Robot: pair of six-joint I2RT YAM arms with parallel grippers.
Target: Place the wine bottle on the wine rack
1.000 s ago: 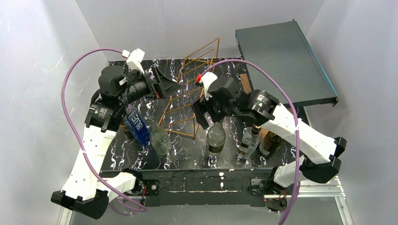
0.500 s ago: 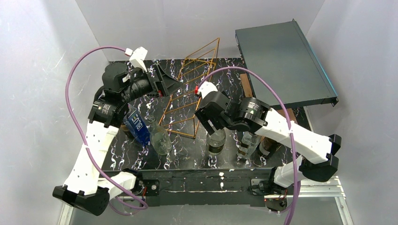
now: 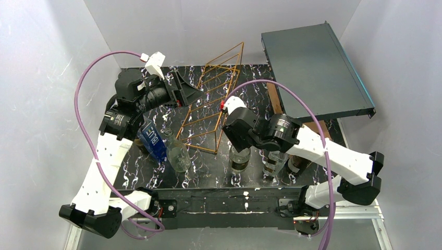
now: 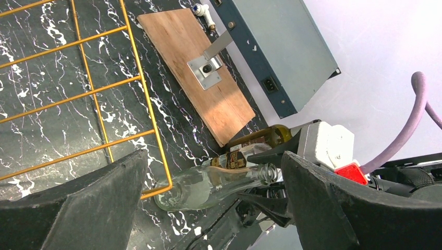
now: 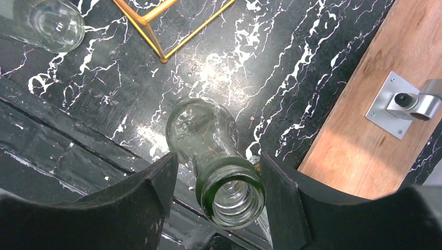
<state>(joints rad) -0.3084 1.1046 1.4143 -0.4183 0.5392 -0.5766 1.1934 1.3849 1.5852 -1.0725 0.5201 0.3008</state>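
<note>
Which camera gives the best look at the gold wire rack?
The top external view: the wine rack shows nearly whole there, triangular with ladder rungs. The left wrist view catches only a few rungs; the right wrist view, just one corner.

Overhead, the right arm [image 3: 312, 145] covers the neck of the clear wine bottle [image 3: 240, 159] and most of a brown bottle [image 3: 295, 163]. Its label is too small to read.

Black table [image 5: 292, 52], white-veined; gold wire wine rack [image 5: 146, 36] at eleven o'clock; clear wine bottle [image 5: 229, 192], green-tinted rim; my black right gripper [image 5: 218, 165]; tan wooden board [image 5: 365, 120] at three o'clock.
</note>
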